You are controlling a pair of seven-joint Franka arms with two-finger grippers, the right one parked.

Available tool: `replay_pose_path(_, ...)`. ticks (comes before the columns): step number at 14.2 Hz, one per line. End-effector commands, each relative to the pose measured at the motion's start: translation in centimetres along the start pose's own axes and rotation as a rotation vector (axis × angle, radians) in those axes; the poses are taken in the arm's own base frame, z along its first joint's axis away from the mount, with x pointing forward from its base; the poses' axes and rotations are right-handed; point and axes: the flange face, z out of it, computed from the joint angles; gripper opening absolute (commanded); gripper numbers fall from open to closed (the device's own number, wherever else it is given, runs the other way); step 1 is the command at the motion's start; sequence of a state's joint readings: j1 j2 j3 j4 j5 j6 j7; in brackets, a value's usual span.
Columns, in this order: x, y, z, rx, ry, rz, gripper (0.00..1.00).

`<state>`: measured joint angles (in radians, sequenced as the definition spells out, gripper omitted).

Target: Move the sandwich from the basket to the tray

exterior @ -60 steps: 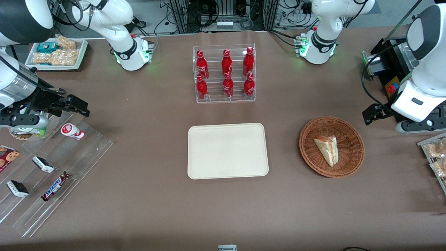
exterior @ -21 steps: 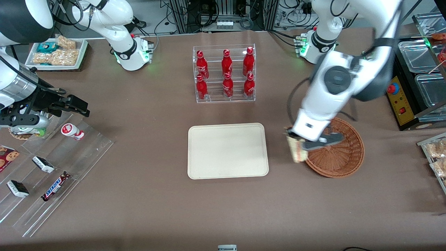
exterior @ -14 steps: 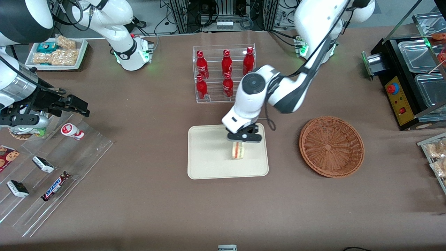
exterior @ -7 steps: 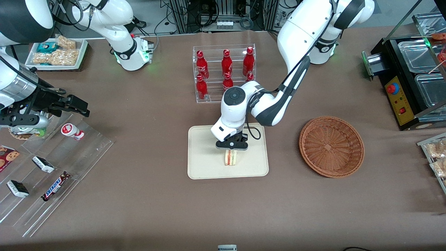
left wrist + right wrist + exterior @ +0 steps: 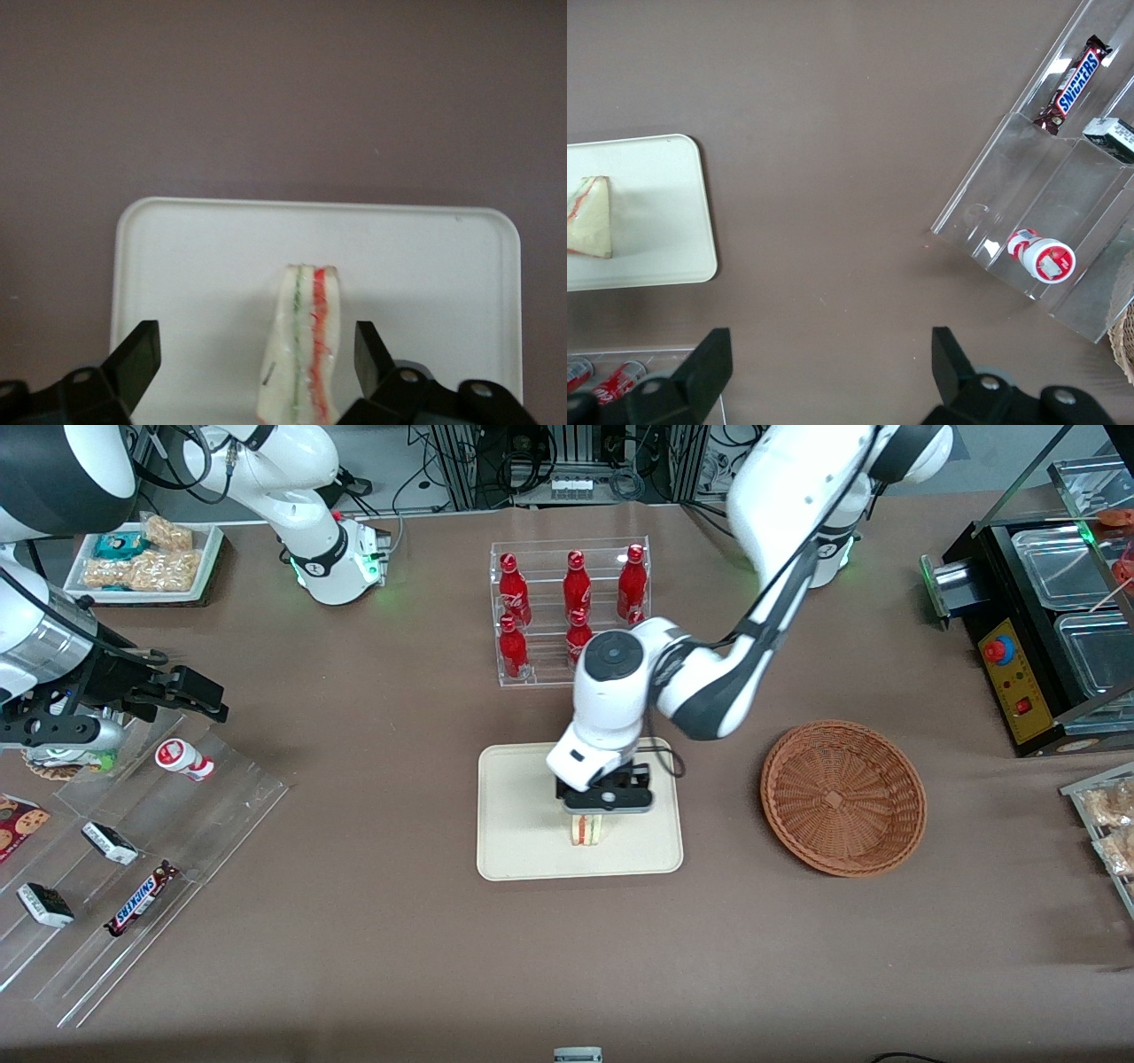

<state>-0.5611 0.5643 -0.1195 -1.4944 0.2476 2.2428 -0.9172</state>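
The sandwich (image 5: 586, 830) stands on its edge on the cream tray (image 5: 523, 815), at about the middle of the tray. My gripper (image 5: 607, 799) hangs just above it, open. In the left wrist view the sandwich (image 5: 306, 345) shows its green and red filling lines between the two black fingers (image 5: 137, 359), and neither finger touches it; the gripper (image 5: 255, 352) is spread wide over the tray (image 5: 204, 266). The right wrist view also catches the sandwich (image 5: 589, 217) on the tray (image 5: 656, 212). The wicker basket (image 5: 842, 797) sits beside the tray toward the working arm's end, with nothing in it.
A clear rack of red bottles (image 5: 571, 611) stands farther from the camera than the tray, close to my arm's elbow. A stepped clear display with snacks (image 5: 133, 850) and a white snack tray (image 5: 146, 558) lie toward the parked arm's end. Packaged goods (image 5: 1107, 815) lie past the basket.
The gripper carried the sandwich out of the basket to the tray, set it down, opened and lifted slightly off it. The sandwich stays on the tray.
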Motion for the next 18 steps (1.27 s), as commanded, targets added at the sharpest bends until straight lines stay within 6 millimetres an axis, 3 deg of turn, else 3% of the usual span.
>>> replay_pose_path(1, 4.6, -8.4, -8.5, 0.083, -0.001, -0.159, 1.00)
replay_pose_path(3, 7.0, -14.8, -12.4, 0.114, -0.036, -0.237, 1.00)
replay_pose_path(4, 7.1, -18.0, -14.1, 0.140, -0.057, -0.212, 1.00)
replay_pose_path(8, 5.7, -30.9, -18.8, 0.099, -0.145, -0.116, 1.00)
replay_pose_path(10, 4.9, -35.6, -20.6, 0.055, -0.201, -0.041, 1.00)
replay_pose_path(12, 4.3, -37.4, -21.1, 0.048, -0.233, 0.021, 1.00)
replay_pose_path(15, 3.9, -37.8, -20.6, 0.027, -0.245, 0.022, 1.00)
replay_pose_path(18, 4.6, -40.3, -20.6, 0.036, -0.238, 0.031, 1.00)
